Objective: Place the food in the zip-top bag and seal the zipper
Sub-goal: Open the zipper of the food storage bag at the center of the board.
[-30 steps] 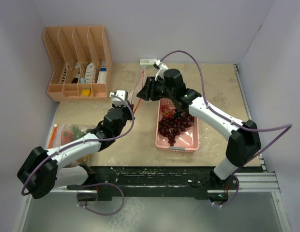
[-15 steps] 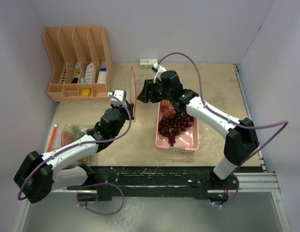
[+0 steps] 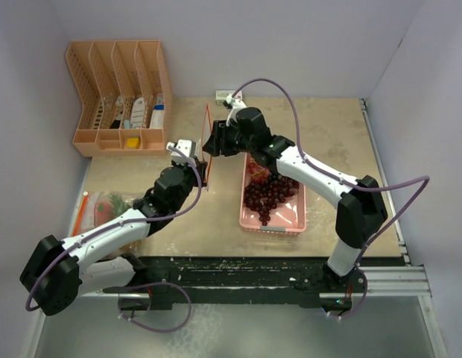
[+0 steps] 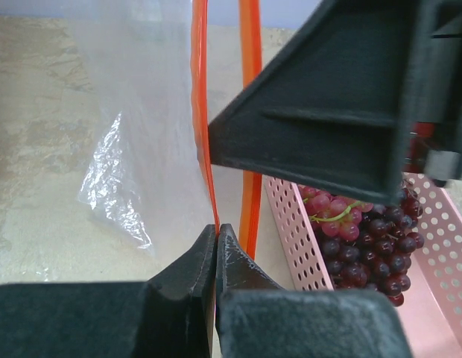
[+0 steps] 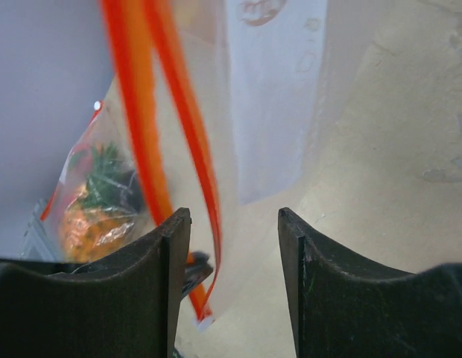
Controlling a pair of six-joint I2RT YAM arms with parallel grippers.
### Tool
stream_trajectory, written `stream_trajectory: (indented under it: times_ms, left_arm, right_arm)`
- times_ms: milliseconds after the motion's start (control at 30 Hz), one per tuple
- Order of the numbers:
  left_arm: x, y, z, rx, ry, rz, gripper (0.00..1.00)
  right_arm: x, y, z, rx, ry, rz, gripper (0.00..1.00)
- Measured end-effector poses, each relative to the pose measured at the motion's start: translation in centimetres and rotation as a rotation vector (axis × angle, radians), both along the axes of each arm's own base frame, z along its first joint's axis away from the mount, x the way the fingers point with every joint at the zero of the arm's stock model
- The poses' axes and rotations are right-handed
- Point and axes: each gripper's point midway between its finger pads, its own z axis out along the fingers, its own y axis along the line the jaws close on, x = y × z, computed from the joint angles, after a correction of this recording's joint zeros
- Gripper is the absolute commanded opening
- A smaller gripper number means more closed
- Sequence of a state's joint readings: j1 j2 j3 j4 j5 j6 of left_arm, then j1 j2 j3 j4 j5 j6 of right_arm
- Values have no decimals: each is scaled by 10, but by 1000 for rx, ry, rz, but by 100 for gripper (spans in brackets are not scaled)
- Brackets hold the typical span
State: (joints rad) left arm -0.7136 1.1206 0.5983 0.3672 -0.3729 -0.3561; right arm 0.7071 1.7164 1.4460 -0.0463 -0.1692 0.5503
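Observation:
A clear zip-top bag with an orange zipper (image 3: 206, 119) stands on edge left of the pink tray. My left gripper (image 3: 203, 170) is shut on one orange zipper strip (image 4: 203, 149), pinched at the fingertips (image 4: 216, 230). My right gripper (image 3: 209, 143) is open beside the bag's upper edge. In the right wrist view both zipper strips (image 5: 197, 179) hang between its fingers (image 5: 235, 224), close to the left one. Dark purple grapes (image 3: 270, 192) and a red piece (image 3: 257, 168) lie in the tray; the grapes also show in the left wrist view (image 4: 365, 231).
The pink tray (image 3: 292, 224) sits right of centre. A second bag holding an orange pineapple (image 3: 104, 206) lies at the far left, also visible in the right wrist view (image 5: 89, 216). An orange file organizer (image 3: 119, 97) stands at the back left. A small white box (image 3: 229, 95) lies by the back wall.
My right gripper has moved slightly left beside the bag's upper edge. My left gripper still holds the bag, which still stands on edge.

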Motion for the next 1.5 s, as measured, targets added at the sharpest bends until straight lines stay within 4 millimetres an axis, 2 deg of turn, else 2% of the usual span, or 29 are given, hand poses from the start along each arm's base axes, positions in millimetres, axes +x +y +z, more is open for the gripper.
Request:
stream_trajectory:
  times_ms: [67,200,267,300,500,567,700,867,900,1000,1133,1233,1367,1500]
  left_arm:
    - [-2,0,3,-4,-3,-4,0]
    - [-5,2,10,-13,-12,-10,0]
    - [-7,3,14,-19,-17,-13,0]
    - [-7,3,17,-22,-21,-13,0]
    - [-8,12,28,-14,-36,16,0]
    - [-6,26,29,31,-32,78,0]
    - [-4,66,38,125,-19,271,0]
    - [-11,84,57,154,-23,342,0]
    - [-11,84,60,153,-23,341,4]
    - [-12,74,64,150,-30,276,9]
    - [-12,41,66,105,-70,98,24]
    - [-14,18,59,78,-84,-19,39]
    - [-17,-7,48,60,-83,-146,51]
    - [-23,-23,49,30,-98,-234,57]
  right_arm:
    - [7,1,-4,-12,-5,-21,44]
    - [16,0,-16,-47,-7,-58,14]
    - [19,-2,-20,-63,-12,-70,2]
    - [20,-2,-22,-71,-15,-76,0]
    - [27,-15,-25,-125,-54,-137,0]
    - [24,-30,-30,-176,-61,-176,0]
    - [15,-64,-37,-279,-60,-252,0]
    - [-4,-68,-36,-310,-68,-251,0]
    - [-8,-68,-36,-311,-69,-247,0]
    - [-15,-71,-29,-303,-79,-230,0]
    - [-22,-70,-16,-282,-100,-202,0]
    - [-27,-61,-5,-261,-111,-170,0]
    - [-29,-51,9,-236,-130,-145,0]
    - [-29,-49,13,-228,-133,-138,0]
